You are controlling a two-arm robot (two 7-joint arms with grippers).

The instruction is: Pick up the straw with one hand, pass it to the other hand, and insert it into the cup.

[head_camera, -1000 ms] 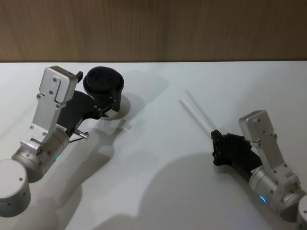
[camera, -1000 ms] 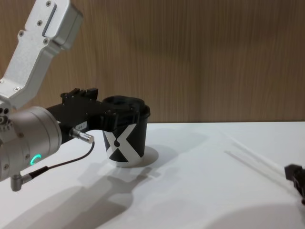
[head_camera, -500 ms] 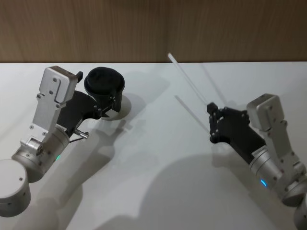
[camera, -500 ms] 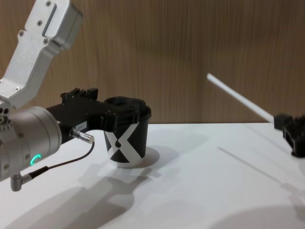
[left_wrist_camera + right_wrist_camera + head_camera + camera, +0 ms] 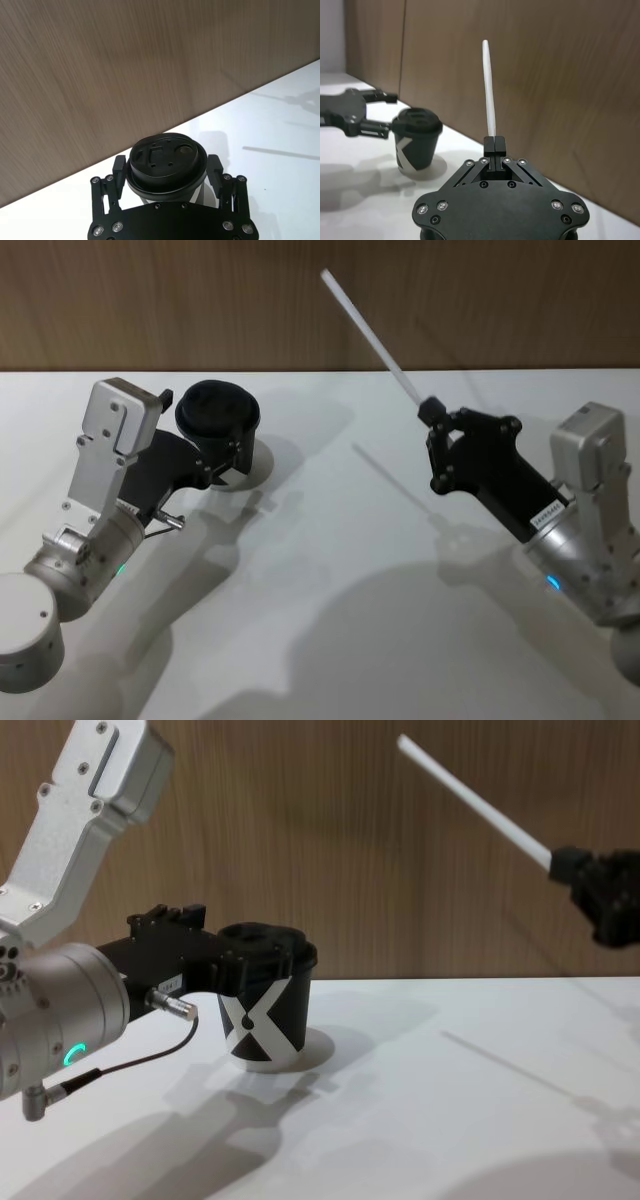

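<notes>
The black cup [image 5: 218, 412] with a white X [image 5: 262, 1020] stands on the white table at the back left. My left gripper [image 5: 222, 440] is open around the cup, one finger on each side just under the domed lid [image 5: 167, 155]. On the right, my right gripper [image 5: 432, 415] is raised above the table and shut on the lower end of the straw [image 5: 365, 325]. The white straw [image 5: 470, 805] slants up and to the left, toward the wall. In the right wrist view the straw [image 5: 489, 90] sticks straight out of the shut fingers, with the cup [image 5: 415, 142] farther off.
The white table [image 5: 330, 570] stretches between the two arms, crossed by their shadows and the straw's thin shadow. A brown wooden wall [image 5: 500, 300] closes the far edge.
My right gripper has lifted the straw off the table, rising and moving back and left. The straw now points up at the wall. The left arm and cup have not moved.
</notes>
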